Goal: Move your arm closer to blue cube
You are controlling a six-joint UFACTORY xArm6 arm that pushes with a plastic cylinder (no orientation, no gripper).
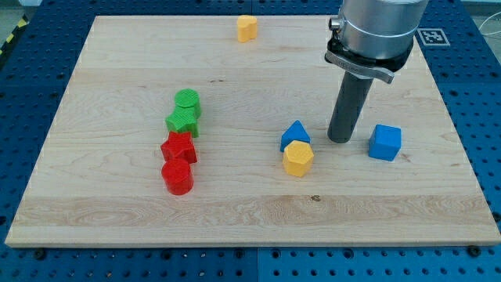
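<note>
The blue cube [385, 142] sits on the wooden board [235, 211] at the view's right. My tip [340, 139] rests on the board just left of it, with a small gap between them. A blue triangular block [294, 134] lies left of my tip, touching a yellow hexagonal block [298, 158] below it.
A green cylinder [188, 102] and a green star block [182, 122] sit left of centre, with a red star block [178, 147] and a red cylinder [178, 177] below them. Another yellow block [247, 28] lies near the top edge. A tag marker [431, 36] is at the top right.
</note>
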